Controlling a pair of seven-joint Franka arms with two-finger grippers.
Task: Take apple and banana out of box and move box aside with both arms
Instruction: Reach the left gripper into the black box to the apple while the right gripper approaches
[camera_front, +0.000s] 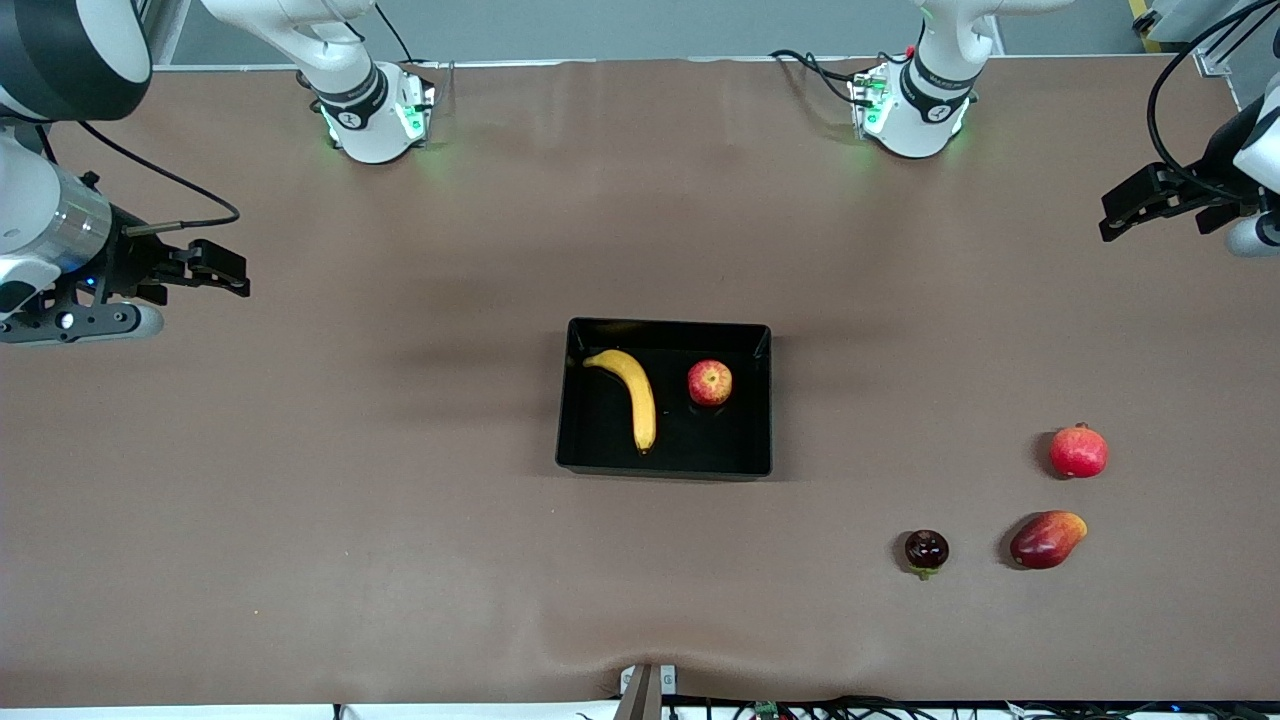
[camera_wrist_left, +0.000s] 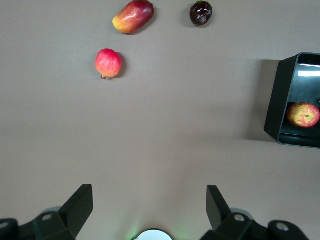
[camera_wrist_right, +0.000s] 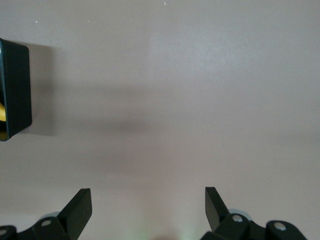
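Note:
The black tray (camera_front: 664, 468) sits at the middle of the table. The yellow banana (camera_front: 632, 395) and the red apple (camera_front: 709, 382) lie inside it, apart from each other. The tray's wall (camera_wrist_left: 277, 100) and the apple (camera_wrist_left: 303, 114) also show in the left wrist view. A tray corner (camera_wrist_right: 15, 90) shows in the right wrist view. My left gripper (camera_front: 1120, 215) is open and empty, held over the left arm's end of the table (camera_wrist_left: 150, 202). My right gripper (camera_front: 225, 270) is open and empty over the right arm's end (camera_wrist_right: 148, 202).
A red pomegranate (camera_front: 1078, 451), a red-orange mango (camera_front: 1046, 539) and a small dark round fruit (camera_front: 926, 551) lie toward the left arm's end, nearer the front camera than the tray. They also show in the left wrist view: pomegranate (camera_wrist_left: 108, 63), mango (camera_wrist_left: 133, 16), dark fruit (camera_wrist_left: 200, 13).

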